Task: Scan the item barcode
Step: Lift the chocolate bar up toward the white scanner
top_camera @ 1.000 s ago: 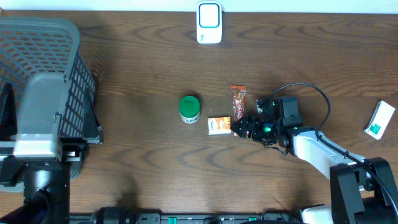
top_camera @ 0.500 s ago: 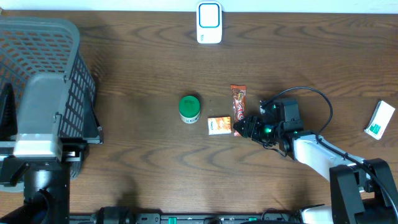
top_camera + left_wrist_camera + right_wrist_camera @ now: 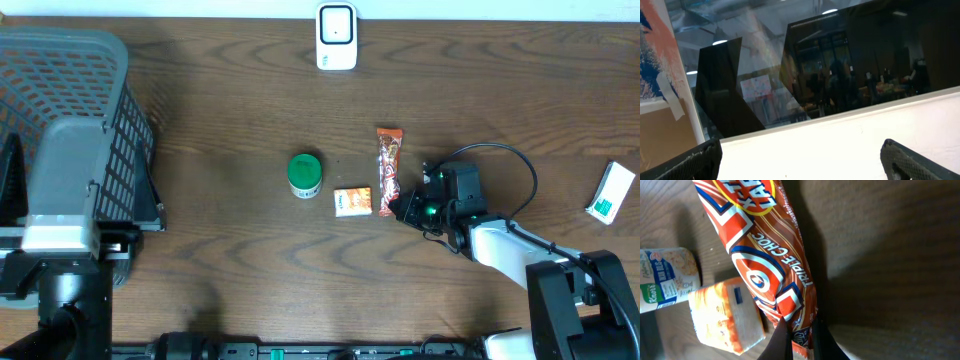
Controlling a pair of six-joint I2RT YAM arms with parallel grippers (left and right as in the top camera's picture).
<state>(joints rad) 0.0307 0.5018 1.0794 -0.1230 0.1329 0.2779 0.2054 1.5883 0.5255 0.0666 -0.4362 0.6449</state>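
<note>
Tight quarters at mid-table: a small orange cardboard carton (image 3: 352, 202) lies just beside the long orange foil-wrapped chocolate bar (image 3: 388, 160) at its eight o'clock, a round green-lidded tub (image 3: 304, 175) further out at nine, the right gripper (image 3: 395, 208) pinching its six o'clock end. Bare dark wooden tabletop (image 3: 470, 90) opens toward twelve and three; a grey mesh basket (image 3: 128, 110) walls the far nine o'clock side.

Grey mesh basket (image 3: 125, 100) sat at the left edge of the dark wood table (image 3: 230, 260). Green-lidded round tub (image 3: 305, 175) stood mid-table. Small orange box (image 3: 352, 201) lay near its right, apart. White-and-green box (image 3: 609, 192) lay tilted, far right.
</note>
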